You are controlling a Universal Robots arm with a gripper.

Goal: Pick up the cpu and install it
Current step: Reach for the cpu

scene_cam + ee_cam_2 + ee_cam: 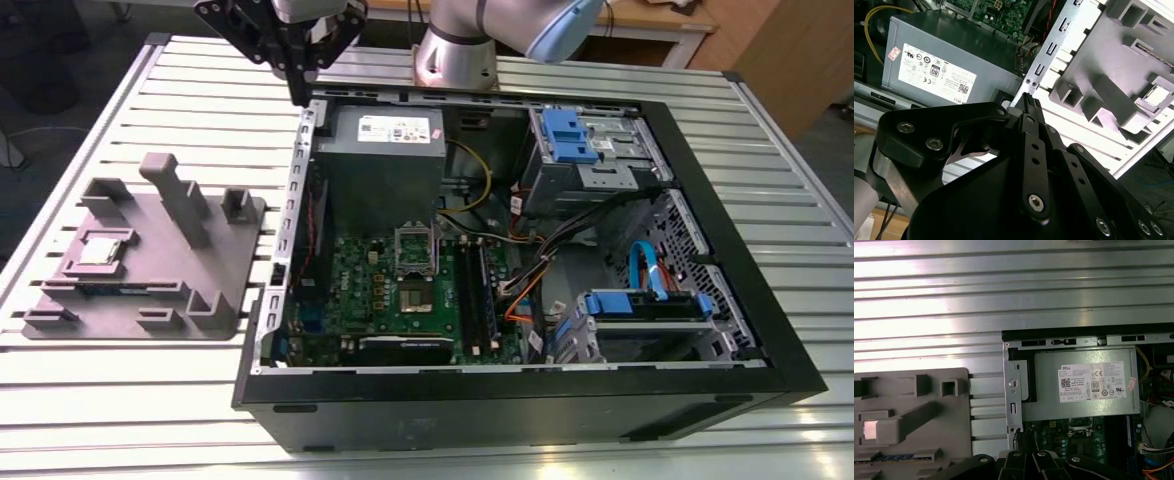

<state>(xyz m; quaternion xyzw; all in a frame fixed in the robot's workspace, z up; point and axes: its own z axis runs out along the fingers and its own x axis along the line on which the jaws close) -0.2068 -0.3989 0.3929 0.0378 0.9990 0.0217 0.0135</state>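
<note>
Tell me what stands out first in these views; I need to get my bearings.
The open computer case dominates the middle of the exterior view, its green motherboard exposed. On the exterior view's left, the cpu sits in the grey tray, untouched. The gripper hangs over the case's corner beside the power supply, holding nothing.

The gripper [296,88] hangs at the upper left of the frame, over the back edge of the open computer case [747,330]. Its fingers are pressed together and point down. The cpu [104,248] lies flat in the grey tray [238,262] at the left, well apart from the gripper. Tray and case sit on the silver bench [120,400].
</note>
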